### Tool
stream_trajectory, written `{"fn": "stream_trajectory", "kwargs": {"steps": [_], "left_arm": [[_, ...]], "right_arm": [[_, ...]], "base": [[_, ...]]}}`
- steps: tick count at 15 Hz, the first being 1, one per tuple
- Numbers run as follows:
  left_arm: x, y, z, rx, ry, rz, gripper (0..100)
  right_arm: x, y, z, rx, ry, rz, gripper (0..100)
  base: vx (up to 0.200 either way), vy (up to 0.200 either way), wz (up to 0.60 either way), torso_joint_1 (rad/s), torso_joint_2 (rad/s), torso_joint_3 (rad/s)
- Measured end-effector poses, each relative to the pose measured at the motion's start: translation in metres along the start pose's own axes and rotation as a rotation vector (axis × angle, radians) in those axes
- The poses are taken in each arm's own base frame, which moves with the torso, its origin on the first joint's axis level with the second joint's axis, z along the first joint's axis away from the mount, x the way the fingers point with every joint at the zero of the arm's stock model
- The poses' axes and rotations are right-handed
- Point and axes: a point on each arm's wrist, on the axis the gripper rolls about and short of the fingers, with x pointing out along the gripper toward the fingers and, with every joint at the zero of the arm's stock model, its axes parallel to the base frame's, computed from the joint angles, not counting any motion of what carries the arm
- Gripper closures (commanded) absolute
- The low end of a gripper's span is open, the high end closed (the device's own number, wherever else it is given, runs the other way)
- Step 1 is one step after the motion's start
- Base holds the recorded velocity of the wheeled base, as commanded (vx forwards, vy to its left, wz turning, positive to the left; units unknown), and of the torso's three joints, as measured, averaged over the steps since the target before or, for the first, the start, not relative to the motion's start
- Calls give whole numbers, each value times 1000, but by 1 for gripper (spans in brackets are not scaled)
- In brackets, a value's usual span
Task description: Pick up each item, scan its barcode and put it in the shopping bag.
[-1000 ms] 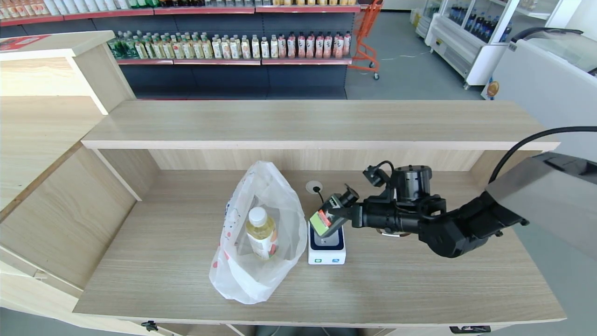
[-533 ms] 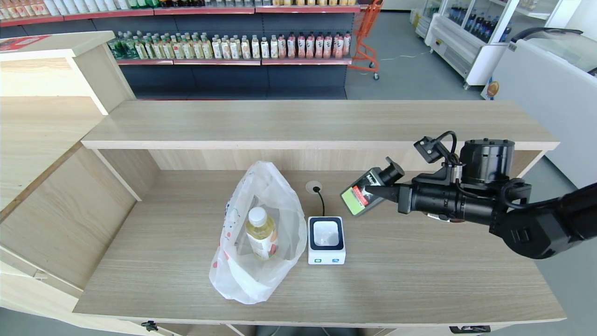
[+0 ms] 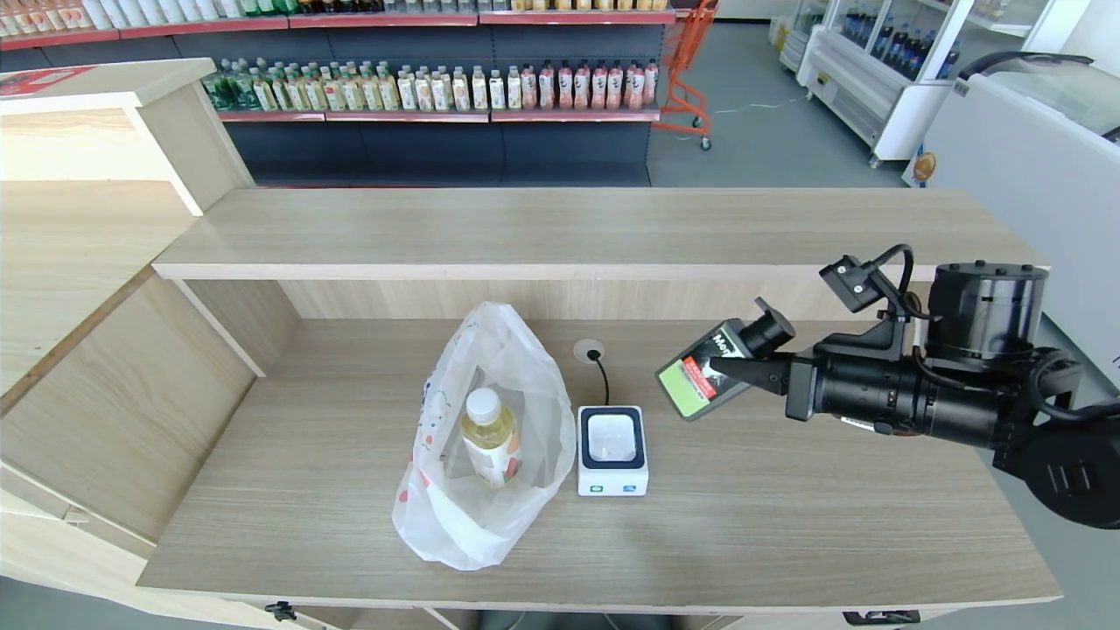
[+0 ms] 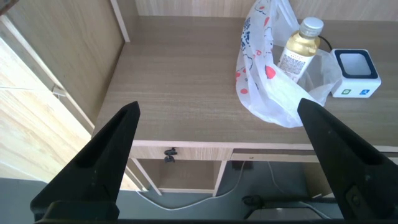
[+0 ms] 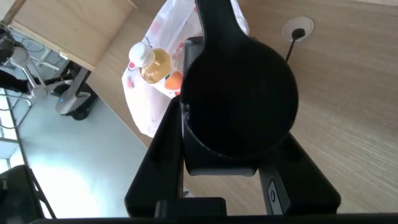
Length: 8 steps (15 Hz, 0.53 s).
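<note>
right gripper (image 3: pixel 742 352) clasps bottle (image 3: pixel 698 383) (tilted); above counter (image 3: pixel 787 525)

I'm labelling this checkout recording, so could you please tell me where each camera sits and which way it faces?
Head view: on the robot's head, facing forward and down at the counter; the right claw grips a dark bottle.
Left wrist view: on the left wrist, facing down at the counter's front edge, framed by the open left claw.
Right wrist view: on the right wrist, facing down past its claw and dark bottle.
Shared: all three show the shopping bag holding a yellow drink bottle.
</note>
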Motion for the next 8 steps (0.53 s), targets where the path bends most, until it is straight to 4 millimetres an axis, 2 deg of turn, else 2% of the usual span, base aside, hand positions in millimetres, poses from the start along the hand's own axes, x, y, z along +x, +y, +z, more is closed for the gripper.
{"fn": "stream_trajectory", "kwargs": {"steps": [4, 8], "left_arm": [[0, 0, 0, -2, 1, -1, 0], [0, 0, 0, -2, 0, 0, 0]], "right_arm": [[2, -2, -1, 1, 5, -6, 100], [22, -14, -12, -71, 40, -17, 100]], "base": [[0, 200, 0, 5, 6, -1], [0, 0, 0, 0, 0, 0]]}}
